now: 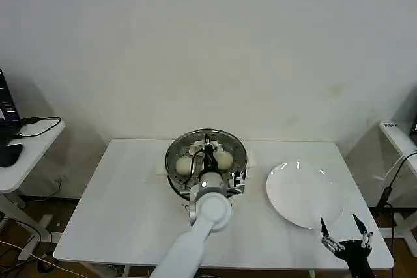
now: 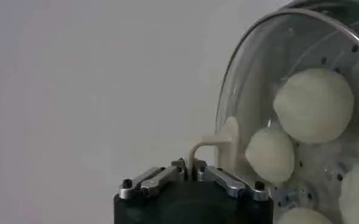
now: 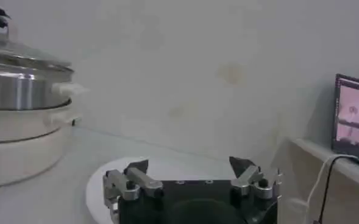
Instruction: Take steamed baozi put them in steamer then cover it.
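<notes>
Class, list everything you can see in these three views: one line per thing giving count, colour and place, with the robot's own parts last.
Table: one, white, under everything.
Steamer: one, shiny steel on a cream base, table centre.
Cover: one, clear glass with steel rim, sitting on the steamer.
Steamed baozi: four visible, creamy white, inside under the cover.
Plate: one, white, right of the steamer.
Side tables: two, white, at the far left and far right.
Screens: two, dark-framed, one on each side table.
Left end effector: one, shut on the cover's cream handle.
Right end effector: one, black, open, near the table's front right corner.
</notes>
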Robot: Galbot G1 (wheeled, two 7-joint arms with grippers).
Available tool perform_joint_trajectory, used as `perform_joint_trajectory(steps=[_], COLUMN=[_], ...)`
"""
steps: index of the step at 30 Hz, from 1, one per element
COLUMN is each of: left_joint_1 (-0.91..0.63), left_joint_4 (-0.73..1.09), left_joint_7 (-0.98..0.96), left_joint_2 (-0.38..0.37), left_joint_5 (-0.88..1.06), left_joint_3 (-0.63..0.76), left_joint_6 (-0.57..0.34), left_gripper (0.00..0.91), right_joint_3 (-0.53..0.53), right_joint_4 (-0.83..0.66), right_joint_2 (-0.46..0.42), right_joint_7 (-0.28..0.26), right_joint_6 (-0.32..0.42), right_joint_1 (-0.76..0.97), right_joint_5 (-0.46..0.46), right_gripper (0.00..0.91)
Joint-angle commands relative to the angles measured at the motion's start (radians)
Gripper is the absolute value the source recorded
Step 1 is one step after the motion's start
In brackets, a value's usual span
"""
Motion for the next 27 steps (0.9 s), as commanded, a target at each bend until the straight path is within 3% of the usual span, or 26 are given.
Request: perform_joint_trajectory(steps=[1, 27], left_joint_1=[0.003, -0.007], left_joint_4=[0.001, 0.033], left_joint_7=[-0.004, -0.023], left_joint_2=[-0.001, -0.003], left_joint_5=[0.003, 0.002], left_joint_3=[0.0, -0.012], left_joint_6=[-0.002, -0.013], left_gripper=[0.0, 0.0], right_joint_3=[-0.002, -0.009], right_joint_4=[0.002, 0.001], right_joint_2=[-0.001, -0.002], right_joint_7=[-0.001, -0.004], right_joint_6=[0.0, 0.004], right_joint_1=[-0.001, -0.001], right_joint_5=[0.002, 0.006], right_gripper=[0.907, 0.907])
